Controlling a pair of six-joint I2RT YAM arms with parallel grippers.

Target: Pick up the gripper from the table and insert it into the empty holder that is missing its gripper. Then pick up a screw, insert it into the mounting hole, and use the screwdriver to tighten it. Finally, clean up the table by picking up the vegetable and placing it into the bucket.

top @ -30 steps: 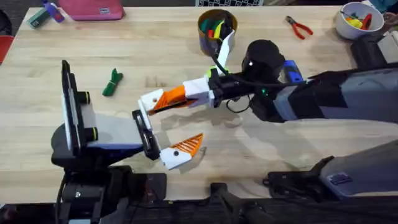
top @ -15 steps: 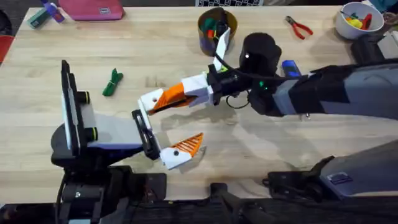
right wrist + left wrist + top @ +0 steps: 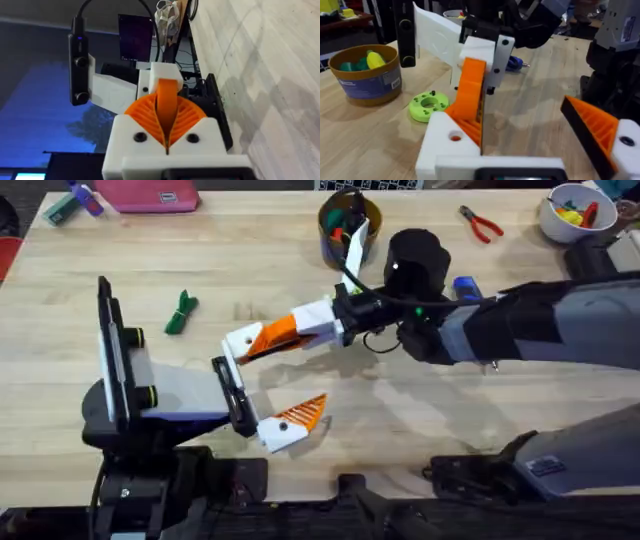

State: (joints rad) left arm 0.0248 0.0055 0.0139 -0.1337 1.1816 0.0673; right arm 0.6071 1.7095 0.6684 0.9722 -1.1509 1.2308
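Between the two arms at mid-desk [image 3: 120,260], the right gripper [image 3: 262,340], jaws clamped on the gripper [image 3: 470,92], has stayed near the left gripper [image 3: 270,395], jaws wide, so insertion into the empty holder [image 3: 447,142] looks imminent.

My table [image 3: 250,270] is pale, wood-grained board. On it, out toward my left, lies the vegetable [image 3: 181,312], a dark green bundle by itself on bare wood. At the far edge near the middle stands the bucket [image 3: 345,225], with coloured bits inside it. Just beside the bucket a bright green disc [image 3: 428,104] with holes lies flat. The screwdriver [image 3: 467,288] rests to my right, its blue end showing. Farther right, red-handled pliers [image 3: 481,223] lie near a white bowl [image 3: 572,212] at the far right corner. A pink case [image 3: 147,194] sits at the far left edge.
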